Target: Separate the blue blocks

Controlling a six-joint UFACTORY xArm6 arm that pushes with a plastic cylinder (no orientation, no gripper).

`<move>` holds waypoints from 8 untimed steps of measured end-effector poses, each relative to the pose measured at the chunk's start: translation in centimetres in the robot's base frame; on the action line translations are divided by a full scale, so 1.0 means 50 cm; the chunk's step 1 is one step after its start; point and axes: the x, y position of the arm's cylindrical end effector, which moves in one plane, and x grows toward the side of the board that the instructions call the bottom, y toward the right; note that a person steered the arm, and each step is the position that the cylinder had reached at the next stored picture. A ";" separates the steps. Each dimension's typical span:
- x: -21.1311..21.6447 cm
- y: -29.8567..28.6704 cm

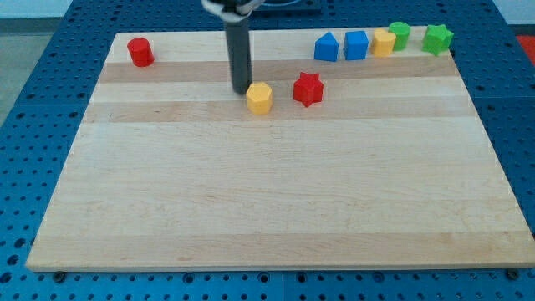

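Observation:
Two blue blocks sit side by side near the view's top right: a blue house-shaped block point(326, 48) and a blue cube point(356, 45), nearly touching. A yellow block point(383, 42) touches the cube's right side, with a green cylinder point(399, 35) behind it. My tip point(241, 90) rests on the board left of centre near the top, just left of a yellow hexagonal block point(260, 98). My tip is far to the left of the blue blocks.
A red star block point(308, 89) lies right of the yellow hexagon. A red cylinder point(140, 52) stands at the top left. A green star block point(437, 38) sits at the top right corner. The wooden board point(267, 192) lies on a blue pegboard.

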 end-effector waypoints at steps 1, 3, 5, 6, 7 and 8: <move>-0.022 0.018; -0.293 0.224; -0.298 0.395; -0.298 0.405; -0.262 0.397; -0.208 0.376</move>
